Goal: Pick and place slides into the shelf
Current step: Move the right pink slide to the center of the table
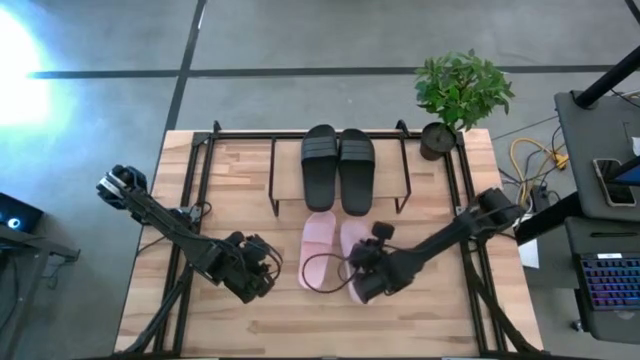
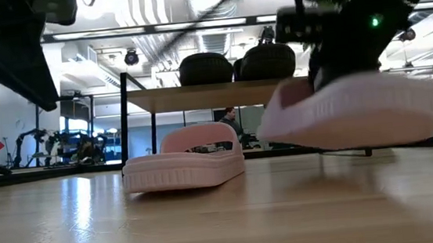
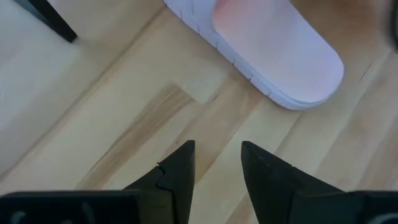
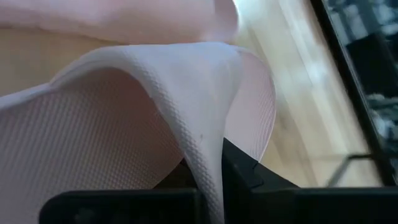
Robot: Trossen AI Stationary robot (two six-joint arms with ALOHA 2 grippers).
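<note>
Two black slides lie side by side on the shelf at the table's far middle. In front of the shelf, one pale pink slide rests sole-down on the table. The other pink slide is raised beside it, with my right gripper shut on it. My left gripper stands open to the left of the pink pair. It points down at bare wood, with nothing between its fingers, and the resting slide's rounded end lies just ahead of it. My right gripper pinches the edge of the pink slide's wide strap between its two fingers. They come slanting down from the table's right and near side. In the low view the slide hangs under the gripper, roughly level, with its sole clear of the table.
A potted plant stands at the table's far right corner. A thin cable loop hangs over the pink slides. Black frame bars run along both table sides. A person shows far behind the shelf. Bare wood lies along the near edge.
</note>
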